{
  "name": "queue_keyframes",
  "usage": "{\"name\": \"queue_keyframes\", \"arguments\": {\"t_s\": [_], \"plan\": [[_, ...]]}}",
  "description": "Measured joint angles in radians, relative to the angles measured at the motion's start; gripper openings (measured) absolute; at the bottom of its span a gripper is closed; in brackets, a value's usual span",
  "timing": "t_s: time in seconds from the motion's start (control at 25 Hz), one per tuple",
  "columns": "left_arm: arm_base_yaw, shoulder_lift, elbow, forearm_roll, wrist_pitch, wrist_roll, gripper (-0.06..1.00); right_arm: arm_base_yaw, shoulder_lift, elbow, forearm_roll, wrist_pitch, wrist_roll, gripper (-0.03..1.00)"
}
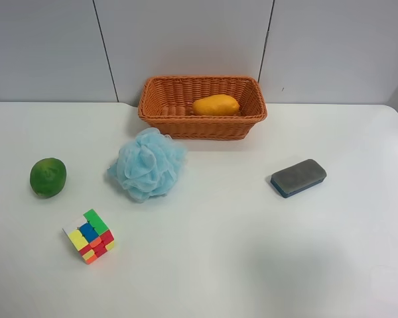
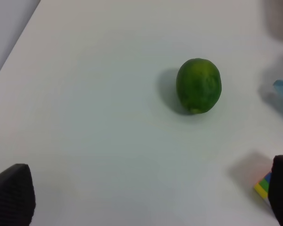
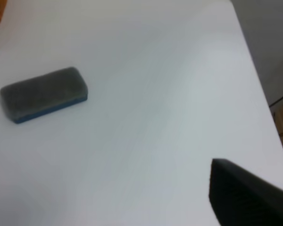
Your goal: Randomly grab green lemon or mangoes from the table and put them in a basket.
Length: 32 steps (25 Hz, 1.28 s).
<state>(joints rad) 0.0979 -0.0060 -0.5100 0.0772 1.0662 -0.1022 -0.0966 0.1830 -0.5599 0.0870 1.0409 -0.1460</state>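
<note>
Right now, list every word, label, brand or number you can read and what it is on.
None: no readable text in any view.
The puzzle cube shows only coloured squares.
The eraser, basket, green lemon, mango and bath pouf carry no markings.

We are holding our left gripper [image 2: 146, 197] spread wide above the table; our right gripper [image 3: 247, 195] is showing one finger only.
</note>
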Motion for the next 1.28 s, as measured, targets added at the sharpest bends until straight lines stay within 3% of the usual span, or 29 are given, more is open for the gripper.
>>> {"name": "queue_keyframes", "arguments": {"t_s": [0.2, 0.48, 1.28], "plan": [[0.000, 0.000, 0.000, 0.000, 0.000, 0.000, 0.99, 0.000, -0.107, 0.076, -0.003, 0.023, 0.040, 0.95], [0.000, 0.000, 0.000, 0.000, 0.000, -0.001, 0.99, 0.000, -0.186, 0.078, -0.087, 0.023, 0.156, 0.92], [0.000, 0.000, 0.000, 0.000, 0.000, -0.001, 0.99, 0.000, -0.186, 0.079, -0.103, 0.023, 0.182, 0.90]]}}
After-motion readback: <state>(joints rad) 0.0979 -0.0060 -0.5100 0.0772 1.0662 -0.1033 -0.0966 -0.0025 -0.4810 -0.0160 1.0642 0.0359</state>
